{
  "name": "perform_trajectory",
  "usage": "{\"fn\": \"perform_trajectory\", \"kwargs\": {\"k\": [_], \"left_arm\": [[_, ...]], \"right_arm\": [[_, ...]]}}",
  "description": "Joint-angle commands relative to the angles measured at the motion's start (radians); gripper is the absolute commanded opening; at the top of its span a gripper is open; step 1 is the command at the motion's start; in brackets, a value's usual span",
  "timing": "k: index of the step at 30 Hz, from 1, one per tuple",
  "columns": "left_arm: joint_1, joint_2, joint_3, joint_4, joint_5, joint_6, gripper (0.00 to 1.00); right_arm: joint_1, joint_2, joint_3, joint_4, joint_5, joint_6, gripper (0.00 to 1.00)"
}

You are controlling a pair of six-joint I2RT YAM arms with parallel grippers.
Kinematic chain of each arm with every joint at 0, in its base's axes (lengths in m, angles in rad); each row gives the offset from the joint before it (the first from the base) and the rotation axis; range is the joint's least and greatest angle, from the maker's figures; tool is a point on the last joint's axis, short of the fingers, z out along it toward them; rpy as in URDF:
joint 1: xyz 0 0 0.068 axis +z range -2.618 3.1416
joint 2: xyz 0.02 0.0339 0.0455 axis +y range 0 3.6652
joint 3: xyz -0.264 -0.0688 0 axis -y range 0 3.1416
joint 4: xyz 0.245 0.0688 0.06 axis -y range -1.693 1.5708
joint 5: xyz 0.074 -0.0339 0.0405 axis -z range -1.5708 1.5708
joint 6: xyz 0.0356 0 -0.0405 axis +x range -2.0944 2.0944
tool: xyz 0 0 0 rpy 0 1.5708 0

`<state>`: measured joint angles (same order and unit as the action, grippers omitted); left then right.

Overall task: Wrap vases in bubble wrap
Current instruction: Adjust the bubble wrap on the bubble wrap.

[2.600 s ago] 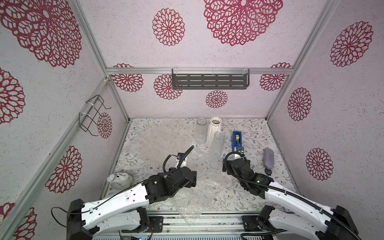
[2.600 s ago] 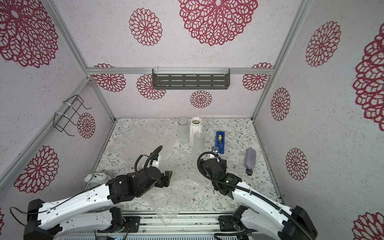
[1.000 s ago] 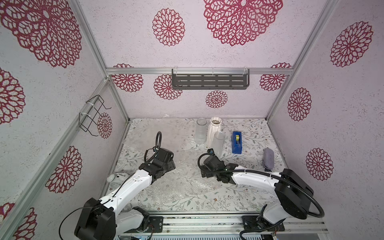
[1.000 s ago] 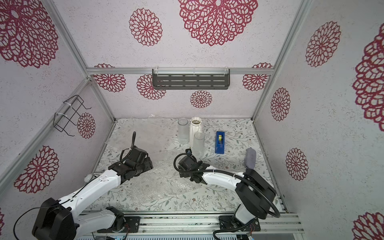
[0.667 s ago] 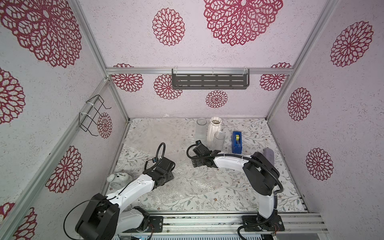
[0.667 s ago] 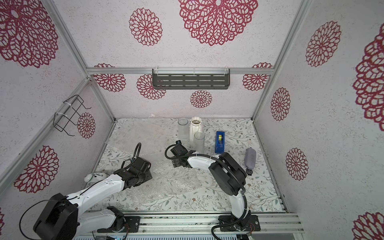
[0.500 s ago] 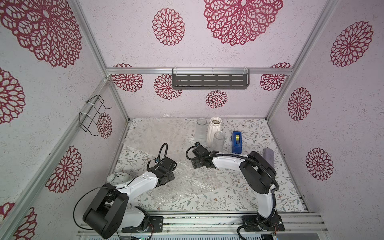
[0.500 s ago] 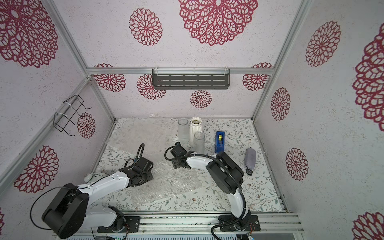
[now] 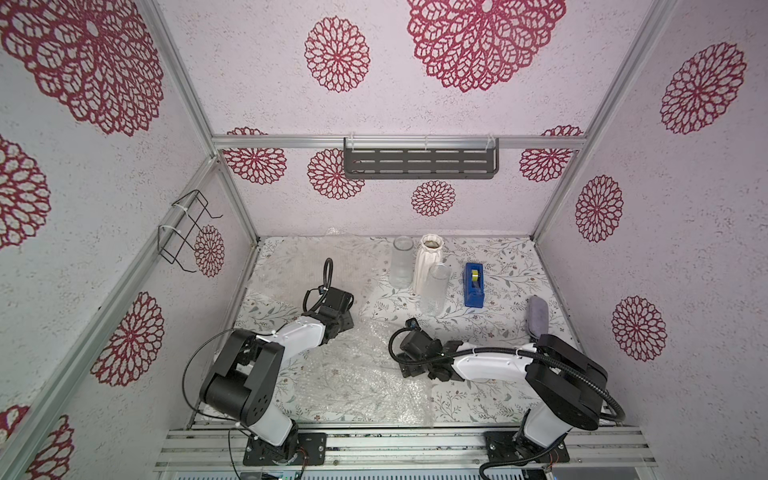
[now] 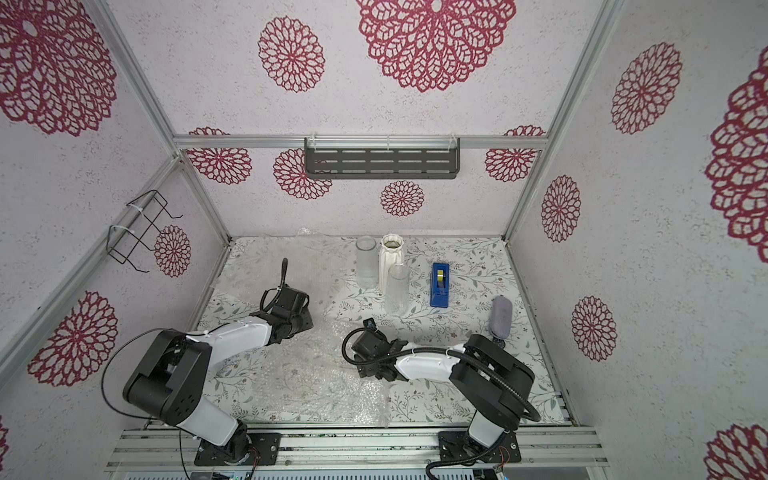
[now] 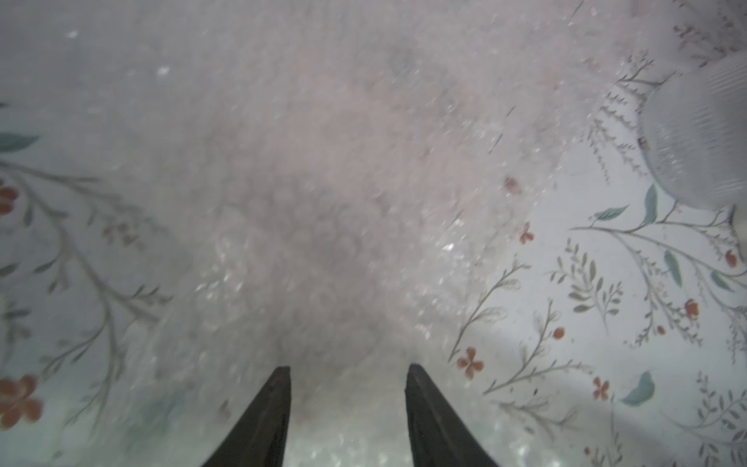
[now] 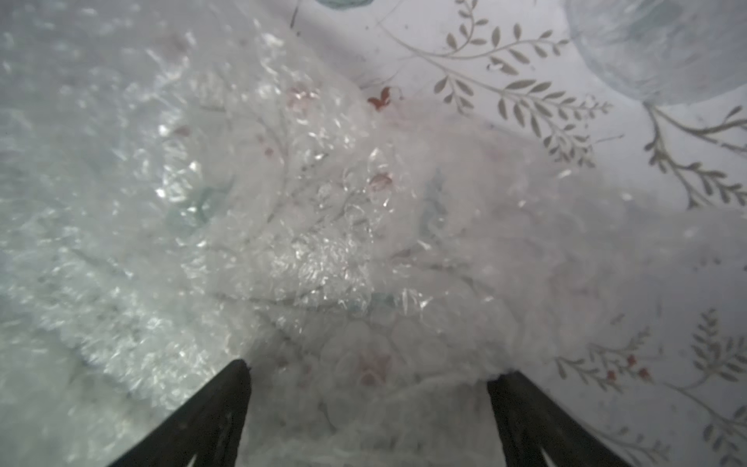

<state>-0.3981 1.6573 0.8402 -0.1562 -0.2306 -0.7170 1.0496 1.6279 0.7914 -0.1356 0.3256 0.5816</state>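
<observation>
Nearest you, a crinkled, clear sheet of bubble wrap (image 9: 353, 386) lies on the flower-printed bench (image 9: 498, 324), reaching from the front edge toward the middle. Your right gripper (image 12: 374, 368) hovers low over the sheet's right edge. Its dark tapered fingers are spread wide, with only rumpled, shiny bubbles between them. Your left gripper (image 11: 347, 368) is at the sheet's far-left part with its fingers partly apart; the blur hides whether any wrap is caught.

Farther back, right of the middle, three vases stand upright close together. A clear glass cylinder (image 9: 434, 289) is in front, and a white ribbed ceramic vase (image 9: 428, 259) with a narrowed neck is behind it. Another glass cylinder (image 9: 401, 262) stands beside that one. A flatter second sheet (image 9: 307, 266) covers the back-left corner.
</observation>
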Motion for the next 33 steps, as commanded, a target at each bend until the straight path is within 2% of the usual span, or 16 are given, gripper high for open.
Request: {"fn": "perform_trajectory", "kwargs": {"k": [1, 4, 7, 10, 12, 15, 17, 19, 22, 26, 29, 33], "left_arm": [[0.005, 0.083, 0.108, 0.056, 0.079, 0.068, 0.48], [0.005, 0.152, 0.215, 0.024, 0.129, 0.091, 0.47], [0.002, 0.185, 0.303, 0.002, 0.190, 0.106, 0.46], [-0.014, 0.150, 0.354, -0.071, 0.205, 0.107, 0.44], [-0.037, 0.064, 0.331, -0.141, 0.137, 0.092, 0.46], [-0.051, -0.148, 0.186, -0.210, 0.029, -0.008, 0.56], [-0.055, -0.300, 0.067, -0.265, -0.027, -0.110, 0.60], [-0.059, -0.454, -0.046, -0.328, -0.073, -0.195, 0.61], [-0.060, -0.609, -0.139, -0.419, -0.117, -0.253, 0.64], [-0.001, -0.675, -0.164, -0.531, -0.222, -0.252, 0.77], [0.069, -0.664, -0.174, -0.474, -0.159, -0.196, 0.81], [0.136, -0.565, -0.155, -0.457, -0.115, -0.141, 0.94]], "right_arm": [[0.043, -0.048, -0.009, 0.013, 0.044, 0.089, 0.95], [0.066, -0.073, 0.017, 0.004, 0.085, 0.090, 0.95], [0.065, -0.116, 0.045, -0.064, 0.202, 0.095, 0.95], [0.030, -0.201, 0.028, -0.099, 0.277, 0.043, 0.96], [-0.011, -0.244, 0.007, -0.069, 0.234, -0.024, 0.96], [-0.082, -0.243, 0.007, 0.003, 0.091, -0.125, 0.95], [-0.121, -0.196, 0.050, 0.029, -0.002, -0.183, 0.95], [-0.158, -0.119, 0.140, -0.004, -0.036, -0.230, 0.94], [-0.208, -0.013, 0.247, -0.015, -0.109, -0.292, 0.93], [-0.219, 0.121, 0.372, -0.032, -0.178, -0.361, 0.92], [-0.220, 0.199, 0.432, -0.036, -0.172, -0.367, 0.92], [-0.220, 0.282, 0.479, -0.019, -0.211, -0.368, 0.94]]}}
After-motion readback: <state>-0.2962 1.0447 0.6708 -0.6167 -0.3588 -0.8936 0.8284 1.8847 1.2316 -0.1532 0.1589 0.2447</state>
